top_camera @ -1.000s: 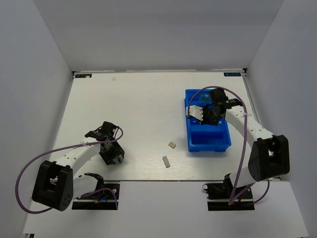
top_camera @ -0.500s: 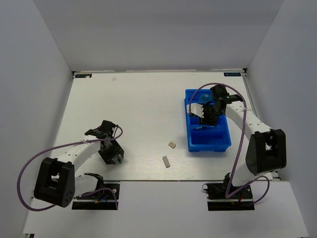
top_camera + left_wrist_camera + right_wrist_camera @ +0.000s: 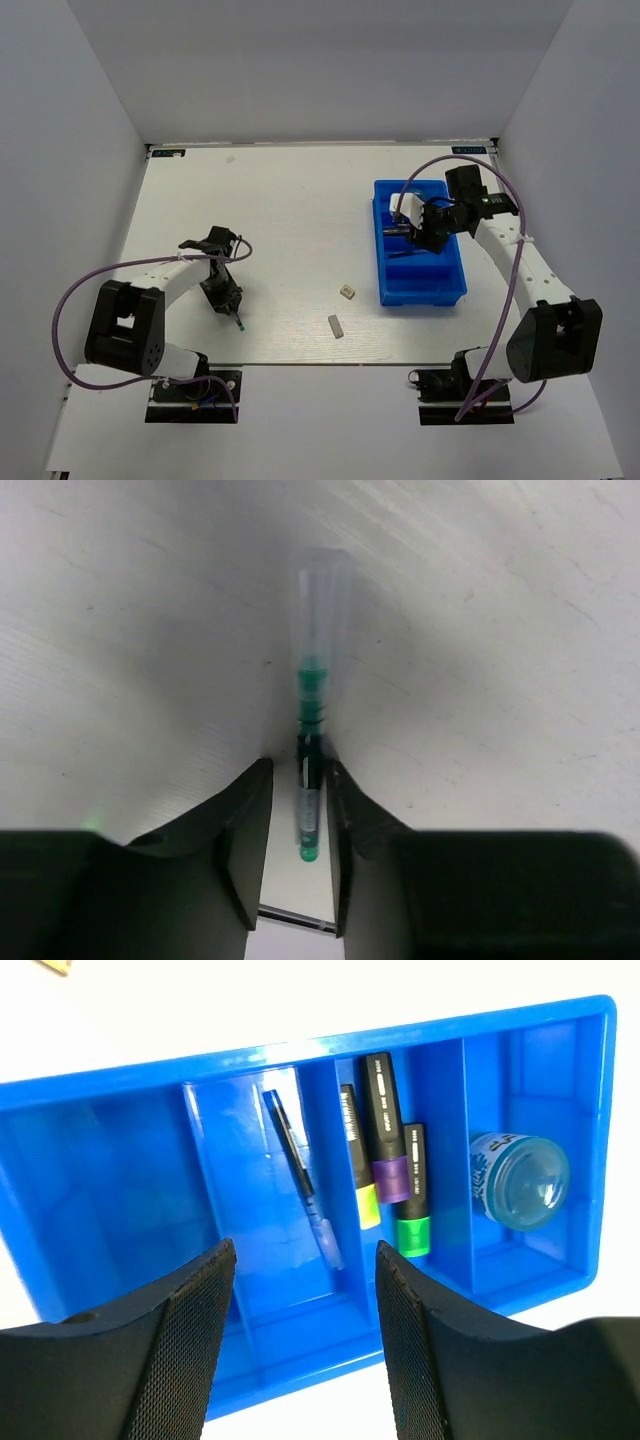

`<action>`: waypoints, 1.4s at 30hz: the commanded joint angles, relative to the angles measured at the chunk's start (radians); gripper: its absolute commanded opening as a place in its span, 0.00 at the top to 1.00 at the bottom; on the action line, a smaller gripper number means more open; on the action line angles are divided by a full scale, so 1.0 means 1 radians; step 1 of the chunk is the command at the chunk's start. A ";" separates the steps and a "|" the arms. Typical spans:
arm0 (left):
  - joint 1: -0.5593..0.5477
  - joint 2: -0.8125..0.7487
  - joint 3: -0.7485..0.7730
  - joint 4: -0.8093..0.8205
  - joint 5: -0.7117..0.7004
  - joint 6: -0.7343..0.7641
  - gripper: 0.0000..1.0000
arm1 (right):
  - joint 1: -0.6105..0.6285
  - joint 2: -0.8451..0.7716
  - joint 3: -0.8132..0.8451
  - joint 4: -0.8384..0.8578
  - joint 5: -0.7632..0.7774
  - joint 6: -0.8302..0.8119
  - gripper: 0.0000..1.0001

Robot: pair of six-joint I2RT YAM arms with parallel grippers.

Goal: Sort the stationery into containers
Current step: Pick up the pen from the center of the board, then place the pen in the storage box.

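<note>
While the left end effector (image 3: 298, 770) stands low over the tabletop (image 3: 290, 200) toward the near left corner, its two fingers straddle a thin green pen (image 3: 312, 710). They stand slightly apart, with a sliver of white showing on either side, so I would not call it clamped yet. The pen lies flat, its clear cap pointing away from the wrist. It looks light, stiff and smooth (a round barrel, likely to roll or slip under a skewed pinch), so I'd take it across the barrel near mid-length, squarely.

The right end effector (image 3: 305, 1250) hangs above the blue tray (image 3: 420, 300) by the right edge, fingers wide apart with nothing between them. The wrist view shows a thin pen (image 3: 300, 1175) in one compartment. Next to it lie three markers with yellow (image 3: 358, 1175), purple (image 3: 385, 1125) and green (image 3: 412, 1190) ends, and a blue round piece (image 3: 518, 1180) sits in the end compartment.

A beige eraser (image 3: 346, 291) and a grey eraser (image 3: 335, 326) lie loose toward the middle of the near edge. Both are small, probably grippy and slightly soft.
</note>
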 commanded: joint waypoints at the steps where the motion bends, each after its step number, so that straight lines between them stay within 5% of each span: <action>1: 0.005 0.026 -0.011 0.050 -0.032 0.018 0.66 | -0.013 -0.043 0.020 -0.051 -0.066 0.050 0.39; 6: -0.003 0.022 -0.058 0.084 -0.005 0.016 1.00 | -0.026 -0.081 0.025 -0.075 -0.106 0.110 0.37; 7: -0.011 0.011 -0.059 0.085 0.017 0.020 1.00 | -0.026 -0.086 0.025 -0.075 -0.118 0.130 0.36; 9: -0.041 -0.036 -0.030 0.096 0.055 0.062 1.00 | -0.027 -0.098 0.023 -0.034 -0.113 0.222 0.09; 10: -0.058 -0.050 -0.013 0.100 0.099 0.074 1.00 | -0.033 -0.101 0.028 -0.007 -0.106 0.430 0.09; 13: -0.215 -0.104 0.118 0.107 0.097 0.139 1.00 | -0.038 -0.110 0.060 -0.019 -0.144 0.660 0.09; 15: -0.317 -0.123 0.226 0.136 0.092 0.204 1.00 | -0.038 -0.150 0.016 0.030 -0.153 0.731 0.46; 16: -0.342 -0.123 0.275 0.171 0.098 0.217 1.00 | -0.038 -0.162 -0.001 0.050 -0.138 0.839 0.80; 17: -0.365 -0.123 0.296 0.214 0.106 0.228 1.00 | -0.038 -0.197 -0.071 0.151 -0.044 0.878 1.00; 21: -0.521 -0.025 0.507 0.390 0.146 0.372 1.00 | -0.045 -0.241 -0.119 0.199 0.173 1.035 1.00; 27: -0.678 0.144 0.590 0.807 0.189 0.573 1.00 | -0.075 -0.297 -0.194 0.296 0.486 1.204 1.00; 36: -0.706 0.457 0.754 1.107 0.546 0.781 1.00 | -0.148 -0.345 -0.214 0.329 0.583 1.319 1.00; 42: -0.713 0.575 0.802 1.174 0.594 0.984 1.00 | -0.190 -0.366 -0.254 0.340 0.553 1.325 1.00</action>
